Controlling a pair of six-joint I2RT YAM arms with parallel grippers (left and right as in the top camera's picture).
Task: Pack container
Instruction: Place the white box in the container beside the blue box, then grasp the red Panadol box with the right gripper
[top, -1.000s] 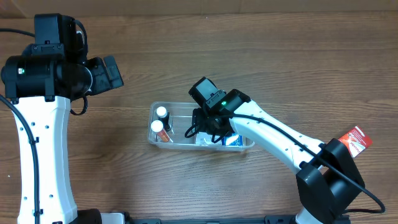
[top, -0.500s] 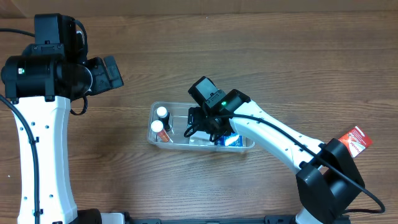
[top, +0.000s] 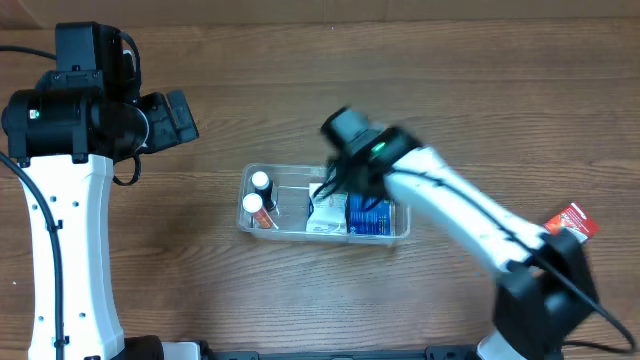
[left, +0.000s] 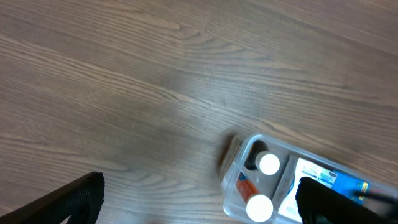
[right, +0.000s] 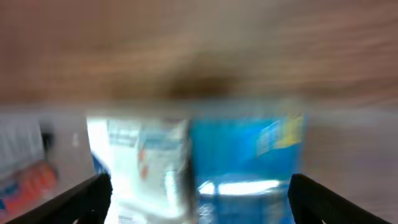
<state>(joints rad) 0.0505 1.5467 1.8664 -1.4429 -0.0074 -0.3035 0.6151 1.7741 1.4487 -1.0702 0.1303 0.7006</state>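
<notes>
The clear container (top: 290, 196) lies mid-table. It holds two white-capped bottles (top: 260, 181) (top: 253, 203) at its left end, a white packet (top: 326, 214) and a blue packet (top: 371, 216). My right gripper (top: 331, 188), motion-blurred, hovers above the container's far edge. In the right wrist view it (right: 199, 200) is open and empty over the white packet (right: 146, 162) and blue packet (right: 245, 158). My left gripper (top: 186, 114) is open and empty, high at the left. In its wrist view (left: 202, 202) the container (left: 232, 182) lies at the lower right.
A red packet (top: 570, 221) lies on the wooden table at the far right, beside the right arm's base. The left arm's white column (top: 70, 250) stands along the left edge.
My right gripper has risen out of the container and swung back and to the right. The white and blue packets it covered now show in the container. The left arm has not moved.
</notes>
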